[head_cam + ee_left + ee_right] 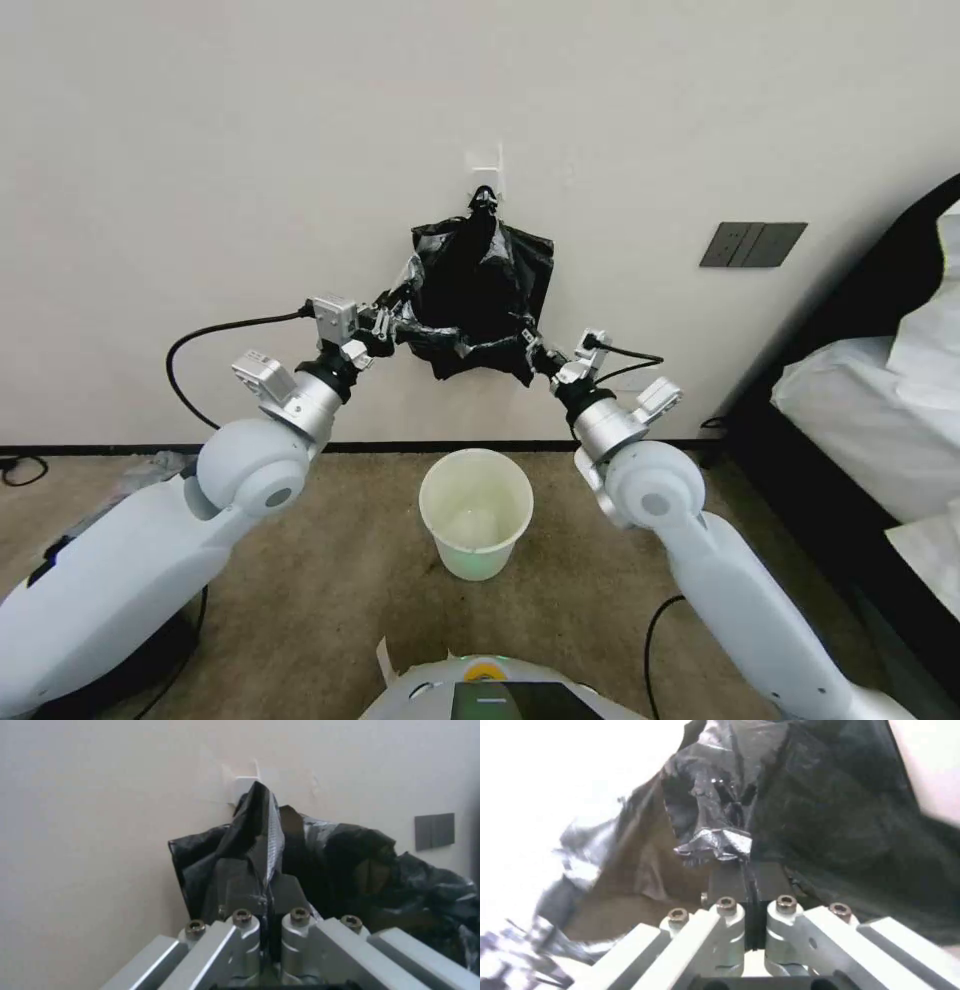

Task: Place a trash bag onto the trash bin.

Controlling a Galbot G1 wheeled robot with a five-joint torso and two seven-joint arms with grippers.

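Trash bag (478,290) hangs from a wall hook (484,196); our left gripper (385,325) and right gripper (532,352) pinch its edges above the trash bin (475,512); pulling might tear it.

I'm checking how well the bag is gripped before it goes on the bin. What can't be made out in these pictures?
- Head view: the left gripper and right gripper fingertips, buried in trash bag film.
- Head view: which layer hangs from the wall hook; folds overlap.
- Right wrist view: the bag's mouth, lost in crumpled film and glare.
- Head view: the trash bin's far outer side, behind its rim.
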